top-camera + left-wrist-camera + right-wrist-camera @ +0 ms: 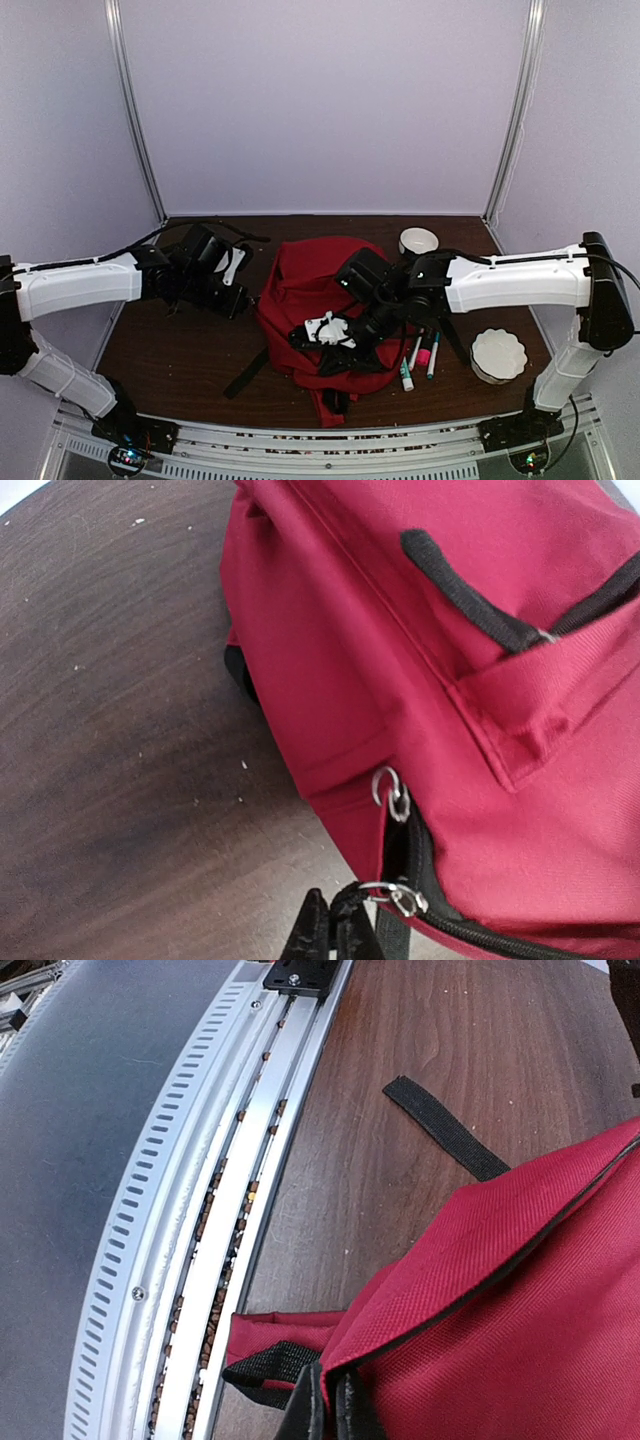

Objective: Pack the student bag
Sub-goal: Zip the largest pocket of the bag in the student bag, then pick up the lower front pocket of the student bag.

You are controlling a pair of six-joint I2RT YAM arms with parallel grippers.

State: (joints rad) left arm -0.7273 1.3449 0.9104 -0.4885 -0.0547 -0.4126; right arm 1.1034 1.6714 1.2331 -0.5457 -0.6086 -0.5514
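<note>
So here's where we're at: the student bag point(305, 290) is lying in the middle of the table point(170, 350), between our two arms. There's a white bowl point(418, 240) just behind its right corner, some markers point(420, 352) just beside its right side, and a fluted white dish point(498, 355) further right. Our left arm point(80, 285) folds at the elbow on the far left and reaches in roughly level, wrist bent so the left gripper point(335, 920) ends right at the bag's left edge. From the left wrist view the fingers are clamped tight together. A metal zip ring point(397, 898) sits right at their tips by the open zip, and we honestly can't tell if it's pinched between them or just touching. Our right arm point(515, 278) stretches in from the right, forearm nearly level, wrist folded down over the near half of the bag. The right gripper point(328, 1398) is closed too, and there it's clearer: the black-piped edge of the red fabric runs straight into the fingers, so we're pinching the bag's edge, close to the rail point(230, 1190) along the front of the table. A loose black strap point(445, 1128) lies flat on the wood nearby.
</note>
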